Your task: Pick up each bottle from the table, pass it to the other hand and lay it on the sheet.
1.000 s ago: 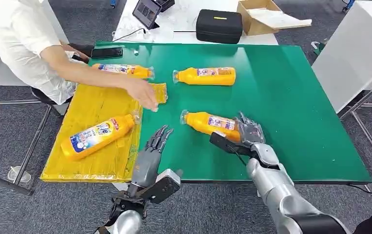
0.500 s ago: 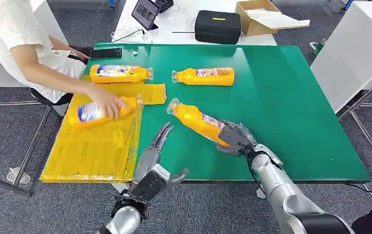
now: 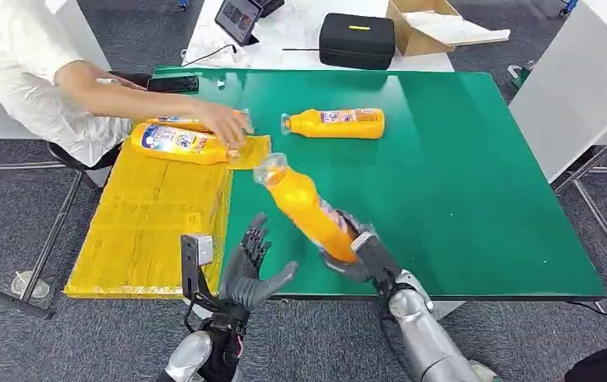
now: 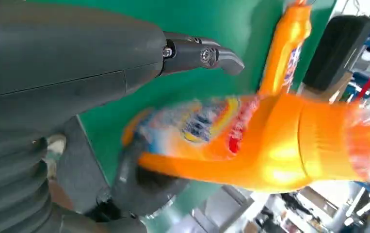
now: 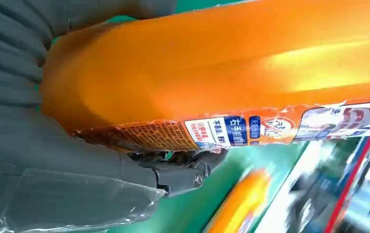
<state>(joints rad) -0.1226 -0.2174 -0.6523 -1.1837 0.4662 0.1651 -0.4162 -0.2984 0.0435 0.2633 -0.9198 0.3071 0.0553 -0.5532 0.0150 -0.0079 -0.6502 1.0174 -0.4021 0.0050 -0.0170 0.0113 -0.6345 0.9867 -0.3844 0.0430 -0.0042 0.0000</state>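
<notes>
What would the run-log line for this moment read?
stage: handover pending | right hand: grips lifted bottle | left hand: open, empty beside it | person's hand: moving bottle on sheet

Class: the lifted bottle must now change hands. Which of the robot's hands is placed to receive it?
The left hand: it is open, empty, beside the bottle, nearer the yellow sheet. The right hand already grips the bottle's base.

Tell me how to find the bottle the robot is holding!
Find the big green table, then its near edge. There the robot's right hand grips an orange bottle by its base. It is the one lifted off the table, cap tilted away; the other bottles lie flat.
</notes>
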